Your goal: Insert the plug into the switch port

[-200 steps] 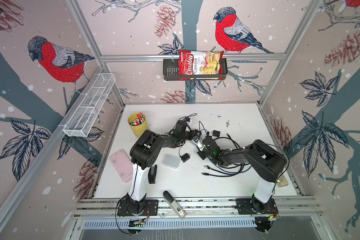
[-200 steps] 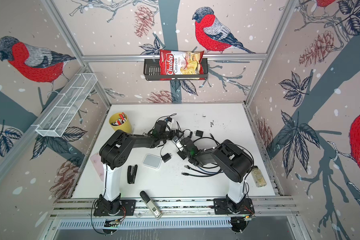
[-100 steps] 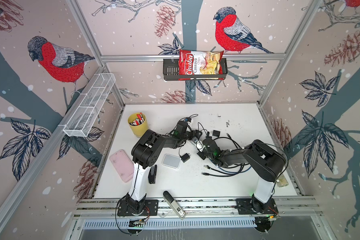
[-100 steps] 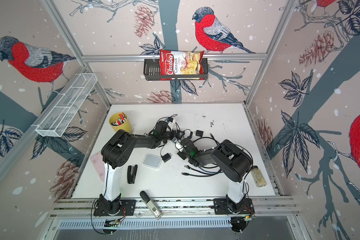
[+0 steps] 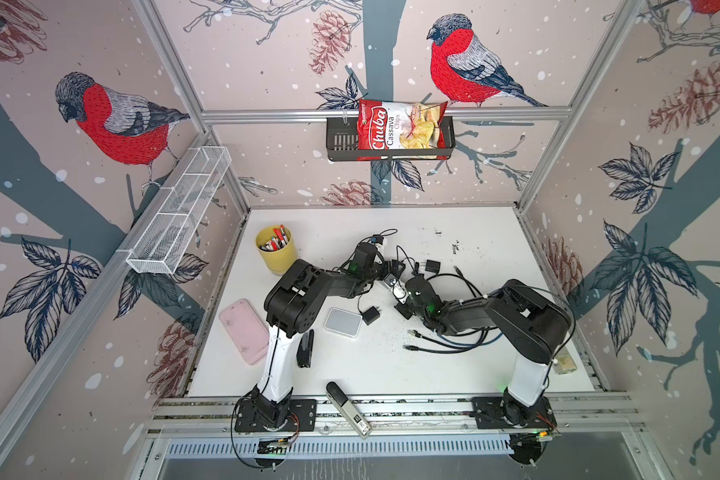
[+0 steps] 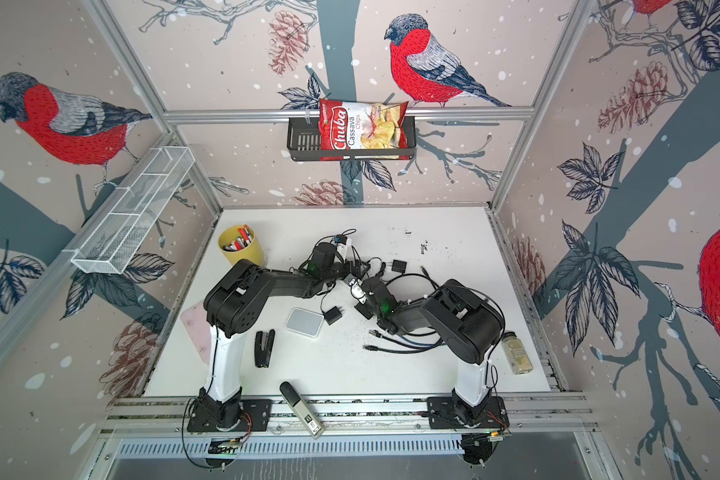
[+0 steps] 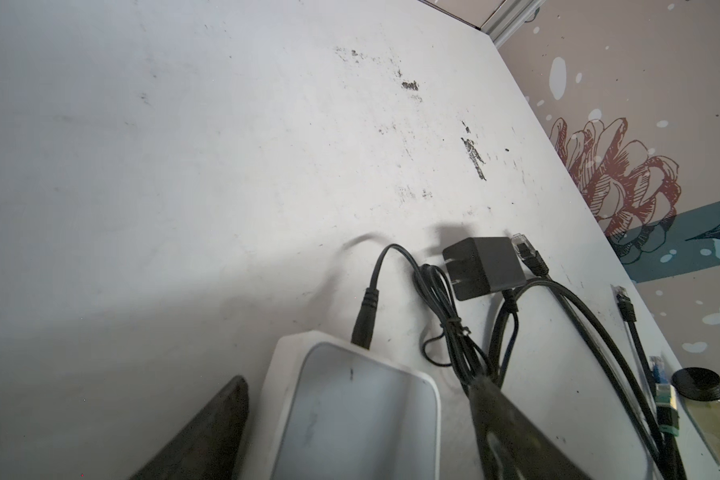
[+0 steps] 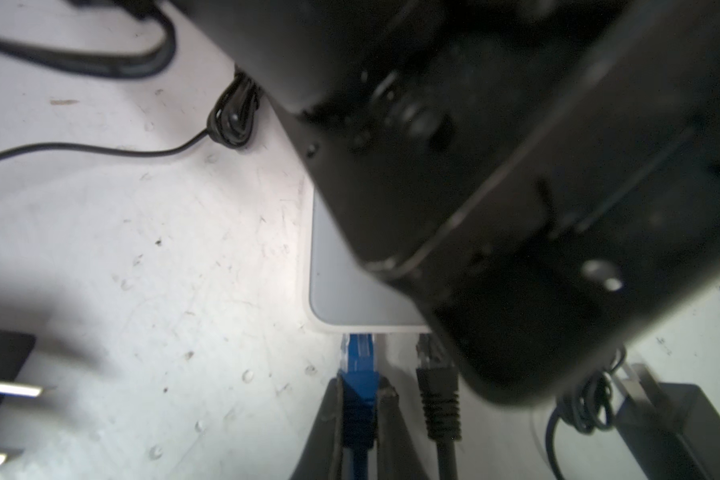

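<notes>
I am at the insertion: my right gripper pinches the blue plug, tip at the edge of the switch, left gripper spread astride it, so next I'd push straight in.

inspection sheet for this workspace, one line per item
surface: white table, scuffed, dark marks
job's things: switch flat on table; blue plug tip at its edge, seating unclear
clutter: marker cup, pink case, stapler, second white box, adapter, bottle
grippers: left gripper open, straddling the switch; right gripper shut on blue plug
cables: power lead plugged into switch; black plug beside the blue one; loose black cables
surroundings: bird-print walls; chips bag in wall basket; wire rack
</notes>
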`<state>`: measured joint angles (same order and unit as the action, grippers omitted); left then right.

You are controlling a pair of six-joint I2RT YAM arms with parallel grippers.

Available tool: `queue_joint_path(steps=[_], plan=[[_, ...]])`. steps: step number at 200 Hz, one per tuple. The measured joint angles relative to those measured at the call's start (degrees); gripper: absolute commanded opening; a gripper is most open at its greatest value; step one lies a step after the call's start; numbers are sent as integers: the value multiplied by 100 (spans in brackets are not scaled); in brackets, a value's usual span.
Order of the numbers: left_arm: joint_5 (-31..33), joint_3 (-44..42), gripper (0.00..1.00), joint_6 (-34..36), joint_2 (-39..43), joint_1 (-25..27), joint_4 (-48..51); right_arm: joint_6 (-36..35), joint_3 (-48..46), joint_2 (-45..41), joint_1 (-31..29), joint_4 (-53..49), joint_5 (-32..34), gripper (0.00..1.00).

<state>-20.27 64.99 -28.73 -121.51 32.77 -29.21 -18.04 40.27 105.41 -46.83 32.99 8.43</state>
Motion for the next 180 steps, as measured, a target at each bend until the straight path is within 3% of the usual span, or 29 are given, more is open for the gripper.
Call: queue_joint_path(steps=[55, 68, 132, 180], plan=[[-654, 553, 90, -85, 68, -334, 1119, -55, -33, -7, 11, 262, -367, 9], [-772, 761, 97, -83, 68, -411, 1488, -127, -31, -13, 13, 363, -407, 9], [-988, 1655, 97, -35, 63, -802, 2358, -146, 85, -85, 164, 588, -446, 9], [-962, 1805, 97, -24, 225, -1191, 2555, -129, 365, 83, 376, 518, -442, 9]])
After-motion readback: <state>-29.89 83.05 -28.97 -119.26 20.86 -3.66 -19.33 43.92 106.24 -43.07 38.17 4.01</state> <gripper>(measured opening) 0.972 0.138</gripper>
